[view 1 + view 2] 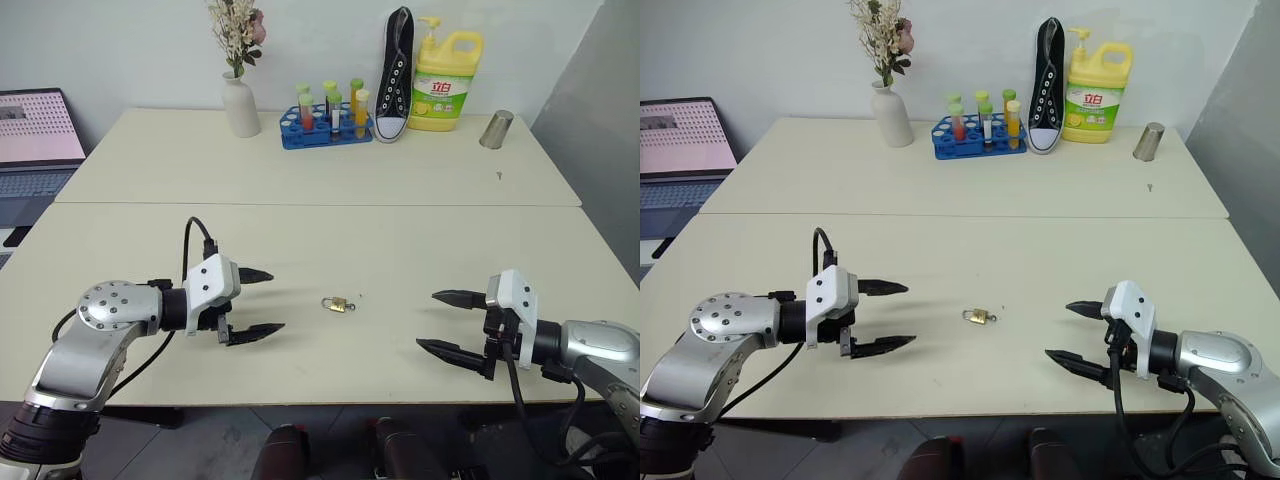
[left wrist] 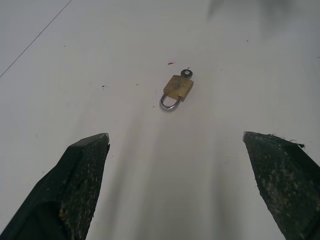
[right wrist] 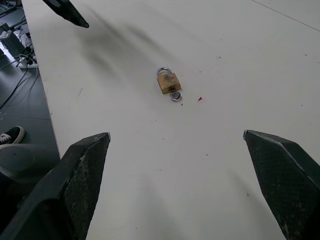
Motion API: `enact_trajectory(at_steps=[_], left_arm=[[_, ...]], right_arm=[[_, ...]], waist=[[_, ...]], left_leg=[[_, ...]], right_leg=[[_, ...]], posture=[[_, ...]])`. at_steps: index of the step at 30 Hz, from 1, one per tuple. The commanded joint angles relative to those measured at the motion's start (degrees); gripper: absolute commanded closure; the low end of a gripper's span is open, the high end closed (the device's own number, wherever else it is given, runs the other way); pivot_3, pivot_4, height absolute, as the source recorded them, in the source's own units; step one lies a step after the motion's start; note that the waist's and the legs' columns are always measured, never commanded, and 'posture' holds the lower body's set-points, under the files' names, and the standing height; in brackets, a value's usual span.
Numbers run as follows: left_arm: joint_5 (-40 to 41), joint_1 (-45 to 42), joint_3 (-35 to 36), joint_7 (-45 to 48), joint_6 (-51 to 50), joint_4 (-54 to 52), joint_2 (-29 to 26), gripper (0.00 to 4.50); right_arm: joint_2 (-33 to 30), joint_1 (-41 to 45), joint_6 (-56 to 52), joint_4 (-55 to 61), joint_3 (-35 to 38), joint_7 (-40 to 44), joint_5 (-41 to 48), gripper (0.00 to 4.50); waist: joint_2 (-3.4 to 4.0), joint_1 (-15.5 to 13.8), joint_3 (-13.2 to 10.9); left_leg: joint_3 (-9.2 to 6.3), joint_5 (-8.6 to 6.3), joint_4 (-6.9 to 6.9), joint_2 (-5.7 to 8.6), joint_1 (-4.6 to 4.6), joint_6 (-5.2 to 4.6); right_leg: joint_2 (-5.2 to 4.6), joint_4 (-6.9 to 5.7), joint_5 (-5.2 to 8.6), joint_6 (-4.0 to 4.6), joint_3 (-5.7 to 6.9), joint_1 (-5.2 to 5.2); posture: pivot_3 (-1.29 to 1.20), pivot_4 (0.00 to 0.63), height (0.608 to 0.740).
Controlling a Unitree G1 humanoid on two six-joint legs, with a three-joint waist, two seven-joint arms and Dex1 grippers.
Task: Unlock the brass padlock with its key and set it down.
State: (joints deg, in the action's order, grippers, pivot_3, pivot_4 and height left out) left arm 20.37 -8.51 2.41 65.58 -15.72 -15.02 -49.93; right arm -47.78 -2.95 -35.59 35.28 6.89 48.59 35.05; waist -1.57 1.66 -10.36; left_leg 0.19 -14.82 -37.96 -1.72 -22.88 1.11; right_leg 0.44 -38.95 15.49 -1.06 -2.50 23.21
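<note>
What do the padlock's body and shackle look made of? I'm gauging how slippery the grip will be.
The brass padlock has a yellow-gold body with a dull sheen, likely brass. Its shackle is thin, silvery and shiny, probably steel. The key in its base looks like silvery metal too.

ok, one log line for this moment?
brass padlock: on table, key inserted | left gripper: open, clear | right gripper: open, clear

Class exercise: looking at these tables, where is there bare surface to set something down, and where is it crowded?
Bare: the near table around the brass padlock, between the open left gripper and open right gripper, and back to the seam. Crowded: the far edge, with vase, tube rack, shoe, detergent bottle and cup.
</note>
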Motion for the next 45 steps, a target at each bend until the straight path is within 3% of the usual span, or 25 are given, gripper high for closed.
enact_trajectory(at_steps=[1, 15, 22, 35, 45], left_arm=[[0.6, 0.8, 0.4, 1.0, 1.9, -2.0, -0.3, 0.00], [-2.2, -0.8, -2.8, 0.3, 3.8, -1.6, 1.2, 0.00], [0.4, -2.9, -4.4, 6.3, 5.1, 0.8, 1.6, 0.00], [-10.5, -13.2, -15.8, 5.8, 15.1, 15.4, 11.0, 0.00], [-14.0, -19.9, -19.6, 7.7, 16.5, 27.8, 15.7, 0.00]], right_arm=[[0.1, 0.0, 1.6, 1.0, 0.8, 0.6, 0.0, 0.02], [3.4, -1.0, 5.1, -0.2, -0.8, -1.0, -3.2, 0.02], [3.7, -1.1, 3.1, 0.9, -2.2, -3.7, -4.0, 0.02], [4.4, -0.1, -3.4, 6.3, -2.0, -8.4, -1.1, 0.02], [4.5, -1.7, -7.9, 10.5, -1.4, -11.4, 1.0, 0.02]], waist=[[0.00, 0.0, 0.0], [0.00, 0.0, 0.0], [0.00, 0.0, 0.0], [-0.02, -0.1, 0.0], [-0.03, 0.0, 0.0]], left_leg=[[0.00, 0.00, 0.00, 0.00, 0.00, 0.00], [-0.01, 0.00, 0.00, -0.01, 0.00, 0.00], [0.01, 0.00, 0.00, 0.01, 0.00, 0.00], [-0.01, 0.00, -0.04, 0.03, -0.02, 0.00], [-0.04, 0.00, -0.05, 0.03, -0.04, 0.00]], right_leg=[[0.00, 0.00, 0.00, 0.00, 0.01, 0.00], [0.02, -0.01, 0.00, 0.00, 0.00, 0.00], [0.06, -0.01, 0.00, 0.00, 0.00, 0.00], [0.24, -0.02, 0.00, 0.00, 0.00, -0.01], [0.28, -0.04, 0.00, -0.01, 0.01, 0.00]], posture=[[0.00, 0.150, 0.740], [0.00, 0.150, 0.740], [0.00, 0.150, 0.740], [0.00, 0.150, 0.740], [0.00, 0.150, 0.740]])
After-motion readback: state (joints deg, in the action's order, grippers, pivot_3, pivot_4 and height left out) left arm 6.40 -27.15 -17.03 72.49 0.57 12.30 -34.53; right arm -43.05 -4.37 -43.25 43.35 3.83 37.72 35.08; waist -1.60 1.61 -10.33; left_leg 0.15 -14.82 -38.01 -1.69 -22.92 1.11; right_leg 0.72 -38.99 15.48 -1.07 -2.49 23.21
